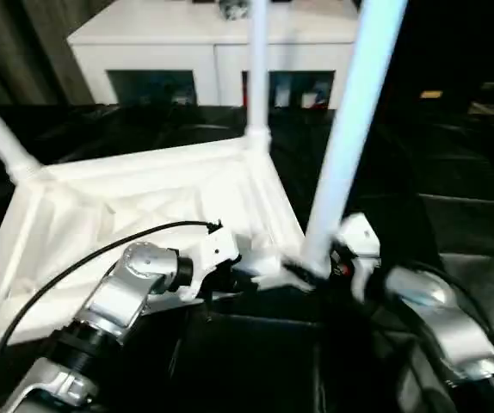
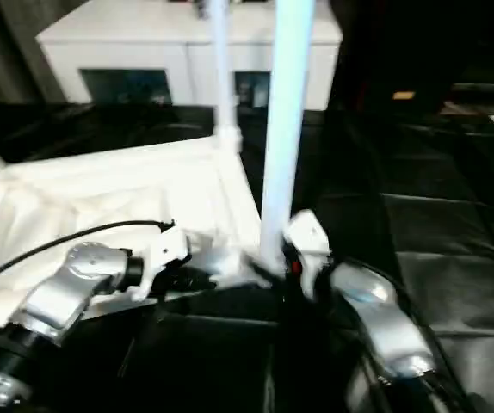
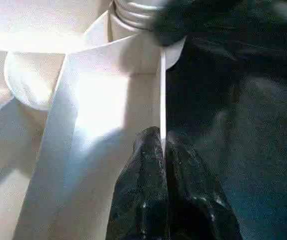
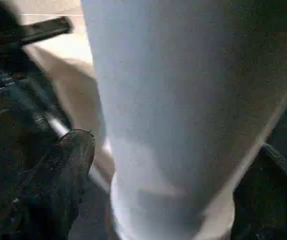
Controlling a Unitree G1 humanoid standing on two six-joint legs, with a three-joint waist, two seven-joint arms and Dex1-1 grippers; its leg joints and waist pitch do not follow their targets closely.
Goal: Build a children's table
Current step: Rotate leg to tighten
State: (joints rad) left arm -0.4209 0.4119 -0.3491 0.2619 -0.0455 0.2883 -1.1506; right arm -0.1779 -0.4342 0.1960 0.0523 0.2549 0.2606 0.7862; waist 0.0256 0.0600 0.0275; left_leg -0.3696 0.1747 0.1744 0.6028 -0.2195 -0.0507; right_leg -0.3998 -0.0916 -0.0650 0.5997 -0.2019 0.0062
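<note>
The left gripper [image 3: 162, 150] pinched the rim of the upturned white ribbed plastic tabletop [image 1: 144, 206] at centre frame, steadying it; the right gripper [image 4: 173, 190] stood apart around the upright white tube leg [image 1: 342, 146] at its corner socket.

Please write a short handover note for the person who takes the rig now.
Left gripper: jaws shut on the tabletop rim, beside the near corner socket.
Right gripper: jaws open on either side of the near leg, not clamping.
Tabletop lies underside up on the black surface.
Done: three legs stand in sockets.
Left: the fourth corner cannot be seen; check it.
</note>
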